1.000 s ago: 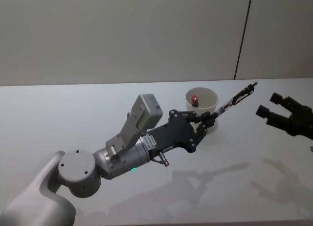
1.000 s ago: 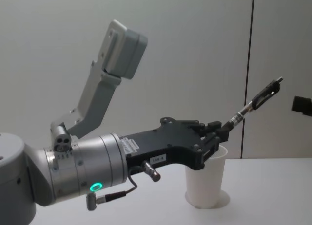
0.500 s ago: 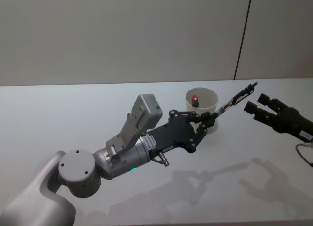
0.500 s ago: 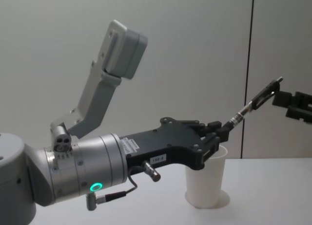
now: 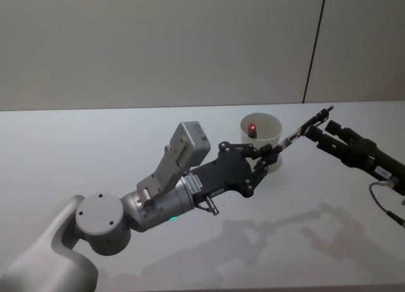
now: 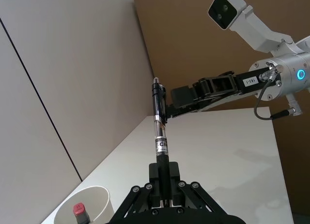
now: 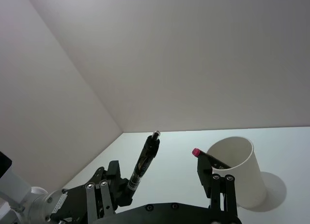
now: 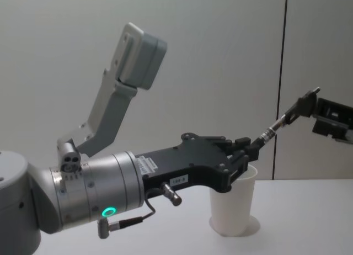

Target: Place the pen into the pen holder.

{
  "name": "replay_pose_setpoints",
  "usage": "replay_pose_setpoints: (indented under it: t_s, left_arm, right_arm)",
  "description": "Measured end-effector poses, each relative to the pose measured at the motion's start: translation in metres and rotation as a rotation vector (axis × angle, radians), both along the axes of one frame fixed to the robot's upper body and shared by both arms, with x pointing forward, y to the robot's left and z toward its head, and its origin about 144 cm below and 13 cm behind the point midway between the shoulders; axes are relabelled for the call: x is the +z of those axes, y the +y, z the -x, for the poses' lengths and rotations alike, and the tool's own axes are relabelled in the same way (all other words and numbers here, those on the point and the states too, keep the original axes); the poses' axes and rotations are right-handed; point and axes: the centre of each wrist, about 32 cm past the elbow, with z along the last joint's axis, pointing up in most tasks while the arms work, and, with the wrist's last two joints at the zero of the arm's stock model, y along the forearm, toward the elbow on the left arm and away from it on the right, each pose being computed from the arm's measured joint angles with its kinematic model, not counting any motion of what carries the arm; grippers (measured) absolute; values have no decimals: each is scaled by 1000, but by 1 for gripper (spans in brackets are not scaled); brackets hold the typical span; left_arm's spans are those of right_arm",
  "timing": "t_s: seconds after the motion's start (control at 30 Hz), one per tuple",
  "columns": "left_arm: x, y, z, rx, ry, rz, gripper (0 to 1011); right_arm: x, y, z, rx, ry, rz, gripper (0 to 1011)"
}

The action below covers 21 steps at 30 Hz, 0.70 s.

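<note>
My left gripper (image 5: 273, 154) is shut on the lower end of a slim black and clear pen (image 5: 297, 134), holding it in the air just right of the pen holder (image 5: 261, 133). The pen (image 8: 278, 122) slants up and to the right. The pen holder is a white paper cup (image 8: 234, 202) on the table, with a red-capped item (image 5: 252, 127) inside. My right gripper (image 5: 321, 129) is open at the pen's upper clip end. In the right wrist view the pen (image 7: 144, 160) stands between the spread fingers (image 7: 101, 192), nearer one side, with gaps showing.
A white table (image 5: 95, 146) spans the view, backed by a plain wall with a dark vertical seam (image 5: 314, 45). The left arm's grey body (image 5: 101, 225) takes up the near left. A cable (image 5: 386, 206) hangs from the right wrist.
My right gripper has moved left from the table's right edge up to the pen's top end, fingers still open. The left gripper and the pen have stayed put.
</note>
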Motion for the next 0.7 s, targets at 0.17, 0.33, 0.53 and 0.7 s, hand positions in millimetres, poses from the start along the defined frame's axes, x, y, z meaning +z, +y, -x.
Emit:
replay_pose_setpoints:
  t_s: [0.17, 0.33, 0.53, 0.7]
  left_arm:
    - [0, 0, 0, 0, 0, 0, 129]
    - [0, 0, 0, 0, 0, 0, 129]
    - [0, 0, 0, 0, 0, 0, 129]
    - [0, 0, 0, 0, 0, 0, 129]
  right_arm:
    - [1, 8, 3, -23, 24, -21, 1001]
    - [1, 14, 6, -42, 46, -41, 1002]
    - [2, 19, 9, -51, 63, -60, 1002]
    - [2, 22, 11, -56, 79, -77, 1001]
